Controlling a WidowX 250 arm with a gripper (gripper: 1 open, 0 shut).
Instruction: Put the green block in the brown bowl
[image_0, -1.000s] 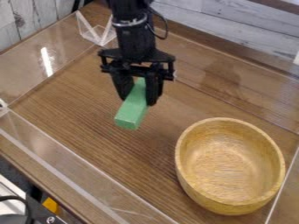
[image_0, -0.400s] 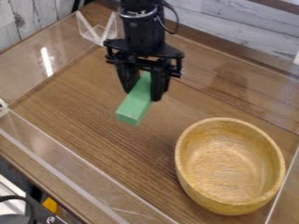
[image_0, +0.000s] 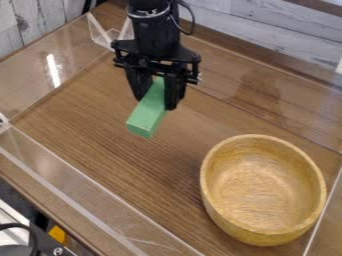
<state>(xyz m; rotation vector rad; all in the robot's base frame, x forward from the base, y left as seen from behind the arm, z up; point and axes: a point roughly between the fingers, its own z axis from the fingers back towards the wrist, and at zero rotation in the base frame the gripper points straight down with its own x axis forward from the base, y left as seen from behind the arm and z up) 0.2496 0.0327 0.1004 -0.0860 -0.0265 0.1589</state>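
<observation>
The green block (image_0: 150, 113), a long bright green bar, hangs tilted above the wooden table with its upper end between the fingers of my black gripper (image_0: 158, 94), which is shut on it. The block's lower end points toward the front left and is off the table surface. The brown bowl (image_0: 263, 187), round light tan wood with a thick rim, sits at the front right, well apart from the gripper and block. Nothing lies inside the bowl.
A clear acrylic wall (image_0: 80, 200) runs along the table's front and left edges. White planks (image_0: 267, 20) form the back wall. A black device (image_0: 40, 235) sits below the front edge at the lower left.
The gripper with the green block rose slightly off the table and drifted a little left after swaying right. The bowl has stayed put.
</observation>
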